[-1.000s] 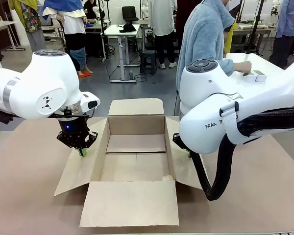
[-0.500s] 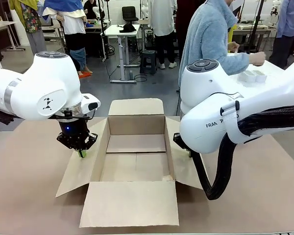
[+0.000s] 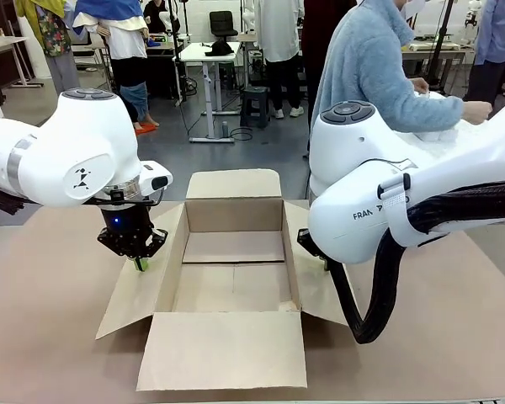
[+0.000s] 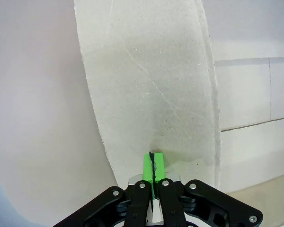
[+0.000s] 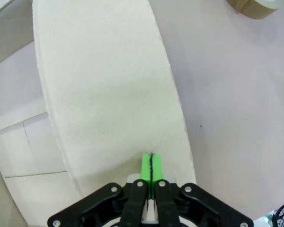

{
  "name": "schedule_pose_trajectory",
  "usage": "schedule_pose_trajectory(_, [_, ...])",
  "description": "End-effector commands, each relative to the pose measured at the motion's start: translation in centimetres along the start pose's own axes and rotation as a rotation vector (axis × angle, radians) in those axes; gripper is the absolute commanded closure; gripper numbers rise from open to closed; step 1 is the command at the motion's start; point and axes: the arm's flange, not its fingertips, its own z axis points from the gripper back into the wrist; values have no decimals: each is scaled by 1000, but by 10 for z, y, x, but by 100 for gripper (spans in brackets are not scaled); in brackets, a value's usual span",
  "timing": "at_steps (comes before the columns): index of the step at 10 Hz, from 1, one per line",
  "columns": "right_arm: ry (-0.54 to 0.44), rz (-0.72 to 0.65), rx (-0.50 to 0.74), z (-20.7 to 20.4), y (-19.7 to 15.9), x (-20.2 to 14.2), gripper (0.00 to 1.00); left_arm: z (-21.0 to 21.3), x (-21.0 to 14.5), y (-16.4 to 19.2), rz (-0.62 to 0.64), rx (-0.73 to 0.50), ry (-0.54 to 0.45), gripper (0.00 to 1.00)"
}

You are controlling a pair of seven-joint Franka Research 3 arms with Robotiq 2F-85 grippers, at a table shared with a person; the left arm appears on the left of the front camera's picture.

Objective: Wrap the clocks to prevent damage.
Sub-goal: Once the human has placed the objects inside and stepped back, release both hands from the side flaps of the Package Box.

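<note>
A brown desk (image 3: 34,320) spans the foreground, flanked by two white arms, the left arm (image 3: 67,151) and the right arm (image 3: 404,202), the latter trailing a black cable loop. Between them sits an open cardboard box (image 3: 234,215), all four flaps folded outward, its bare floor showing. Beyond the desk a person in a pale blue fleece (image 3: 379,67) leans away toward a white table (image 3: 454,135), one hand (image 3: 475,109) stretched out over it; what lies there is too small to tell, and no clock can be picked out with certainty. The box's left flap (image 3: 139,295) slopes down to the desk, and the left gripper (image 3: 140,263) points straight down at it, jaws pressed together with nothing between the green pads; in the left wrist view that gripper (image 4: 153,163) has its tips at the flap's (image 4: 146,94) surface, though actual contact cannot be confirmed. The right flap (image 3: 316,286) lies on the opposite side, largely behind the right arm. In the right wrist view the right gripper (image 5: 152,165) is poised over that flap (image 5: 109,94), jaws likewise pressed together and holding nothing. The curved brown edge of a roll (image 5: 255,7), possibly tape, sits on the desk at that view's top corner.
</note>
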Motion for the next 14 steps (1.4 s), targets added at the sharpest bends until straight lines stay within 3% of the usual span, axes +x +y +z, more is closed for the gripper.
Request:
schedule_pose_trajectory(1, [-1, 2, -5, -2, 1, -1, 99, -1, -1, -1, -10, 13, 5, 100])
schedule_pose_trajectory(14, [-1, 2, -5, -2, 1, -1, 99, -1, -1, -1, -10, 13, 5, 100])
